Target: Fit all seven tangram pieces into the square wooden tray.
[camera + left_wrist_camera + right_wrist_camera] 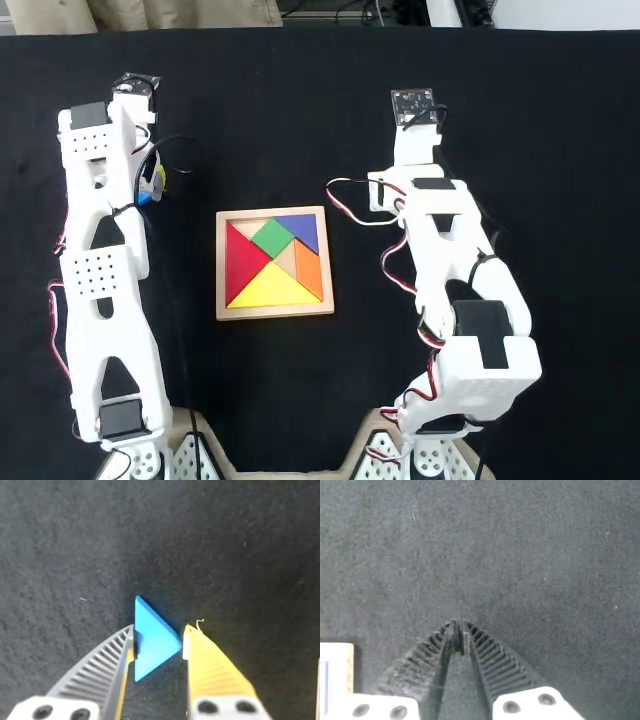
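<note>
- the left pincer (159, 632) was closed on a blue triangle (152, 640). one finger lay against its flat edge and the other at the opposite corner.
- the triangle was low over the black cloth (225, 555), on the left arm's side of the tray and apart from it.
- that corner hold looked easy to twist out of, so the carry called for a firm squeeze, a straight lift and a slow swing across.
- over the tray (275, 313) the triangle would likely need turning to match a pale gap, then lowering flat before letting go.
- the right pincer (459, 630) was pressed shut on nothing, over cloth near the tray's other side, and was best left out of the way.
- counts: two pincers, one tray, one triangle in hand, and five coloured pieces (270, 290) in the tray.
- two pale patches (287, 262) showed among them; whether they were bare wood or a pale piece could not be told.
</note>
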